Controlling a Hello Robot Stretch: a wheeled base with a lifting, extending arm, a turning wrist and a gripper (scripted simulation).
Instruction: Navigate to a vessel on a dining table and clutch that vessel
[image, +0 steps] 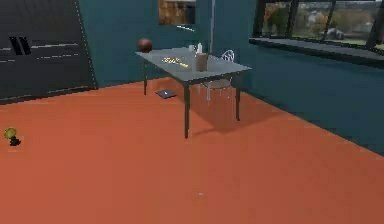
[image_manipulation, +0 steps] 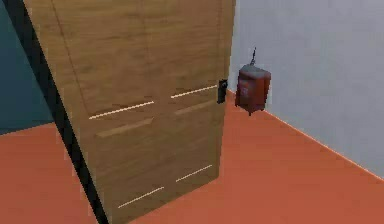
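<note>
A grey dining table on dark legs stands ahead, right of the middle in the forward view, near the teal walls. On its top a small brownish vessel stands toward the near right corner. Behind it rise small pale items. A thin yellowish thing lies flat on the tabletop. A brown round ball sits at the table's far left end.
A white wire chair stands at the table's right side. A dark flat object lies on the floor under the table. A small yellow-green thing sits on the orange floor at left. A tall wooden door and a red object stand close by.
</note>
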